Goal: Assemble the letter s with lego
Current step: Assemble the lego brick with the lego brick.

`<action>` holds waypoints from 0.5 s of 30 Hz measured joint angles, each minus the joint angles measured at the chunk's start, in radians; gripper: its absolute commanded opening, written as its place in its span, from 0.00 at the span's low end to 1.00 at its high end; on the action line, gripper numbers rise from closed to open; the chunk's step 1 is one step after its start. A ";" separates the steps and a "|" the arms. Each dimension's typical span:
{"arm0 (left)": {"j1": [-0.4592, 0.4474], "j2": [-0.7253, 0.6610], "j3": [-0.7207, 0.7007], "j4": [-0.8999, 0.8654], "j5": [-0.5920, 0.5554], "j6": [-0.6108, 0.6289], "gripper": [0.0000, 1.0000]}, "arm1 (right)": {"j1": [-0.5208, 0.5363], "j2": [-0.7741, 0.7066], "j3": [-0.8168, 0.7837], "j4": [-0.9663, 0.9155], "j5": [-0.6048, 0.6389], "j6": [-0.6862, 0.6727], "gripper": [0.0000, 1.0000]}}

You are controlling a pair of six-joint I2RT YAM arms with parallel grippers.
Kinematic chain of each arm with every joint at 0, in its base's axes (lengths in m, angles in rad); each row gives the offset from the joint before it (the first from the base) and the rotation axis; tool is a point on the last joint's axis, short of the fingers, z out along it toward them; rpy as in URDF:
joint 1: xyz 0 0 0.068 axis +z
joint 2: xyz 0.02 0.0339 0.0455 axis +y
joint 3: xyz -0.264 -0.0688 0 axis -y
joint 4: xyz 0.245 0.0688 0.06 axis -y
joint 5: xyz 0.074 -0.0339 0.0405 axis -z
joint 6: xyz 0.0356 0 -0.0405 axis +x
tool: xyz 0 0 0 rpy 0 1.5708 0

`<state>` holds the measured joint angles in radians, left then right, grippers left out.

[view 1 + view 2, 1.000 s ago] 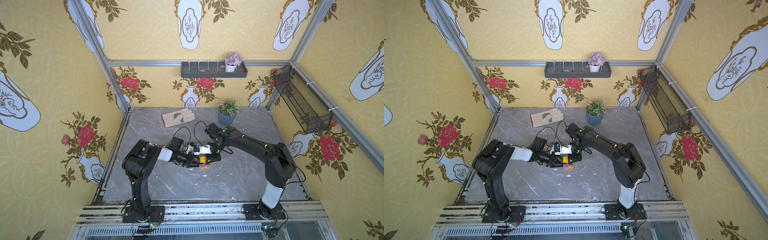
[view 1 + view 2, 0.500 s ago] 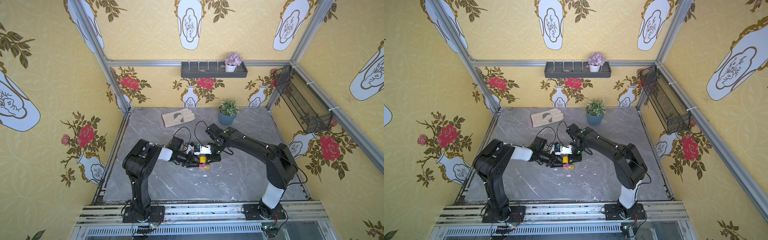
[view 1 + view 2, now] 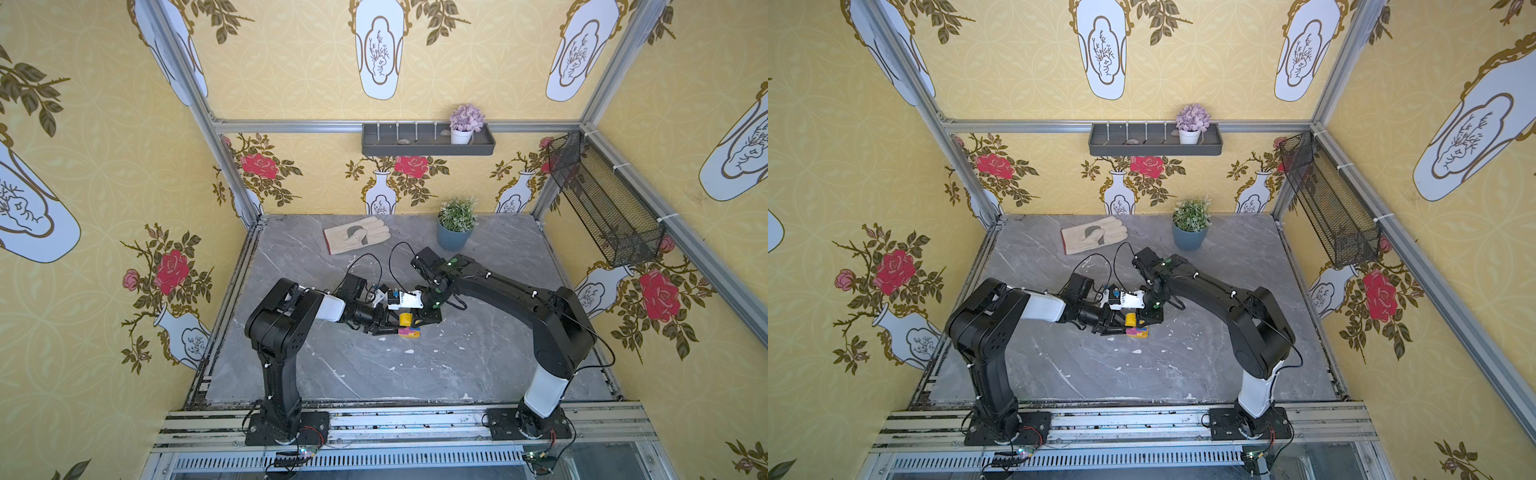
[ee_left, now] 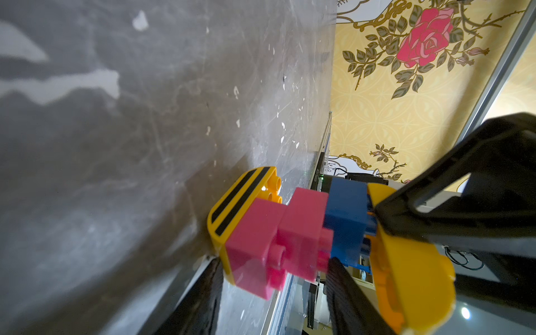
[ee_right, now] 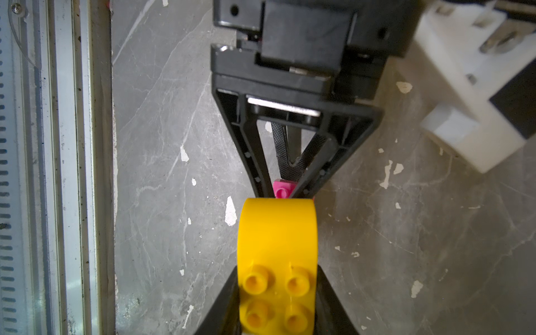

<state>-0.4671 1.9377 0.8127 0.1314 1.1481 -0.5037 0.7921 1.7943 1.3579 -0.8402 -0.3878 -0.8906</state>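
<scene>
Nothing visibly shifts since a second ago: mid-frame in both top views, the letter s (image 3: 409, 327) stands on the worktop (image 3: 374, 374). Our left claw (image 4: 272, 269) pinches its pink bricks (image 4: 278, 229), and our right claw (image 5: 277, 290) pinches the top yellow brick (image 5: 277, 232). We judge this the final seating. Next comes a straight press, then release.
</scene>
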 measured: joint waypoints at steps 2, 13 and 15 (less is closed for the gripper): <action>0.000 0.001 -0.002 0.002 0.000 0.000 0.55 | 0.005 0.005 0.000 0.001 0.009 0.000 0.27; 0.000 0.005 -0.016 0.025 0.006 -0.002 0.55 | 0.016 0.011 0.000 0.002 0.030 0.000 0.27; 0.002 0.007 -0.020 0.036 0.009 -0.004 0.55 | 0.018 0.012 0.000 0.002 0.031 0.000 0.27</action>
<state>-0.4656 1.9446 0.7929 0.1673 1.1572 -0.5076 0.8101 1.8065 1.3582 -0.8379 -0.3569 -0.8906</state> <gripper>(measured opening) 0.547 0.344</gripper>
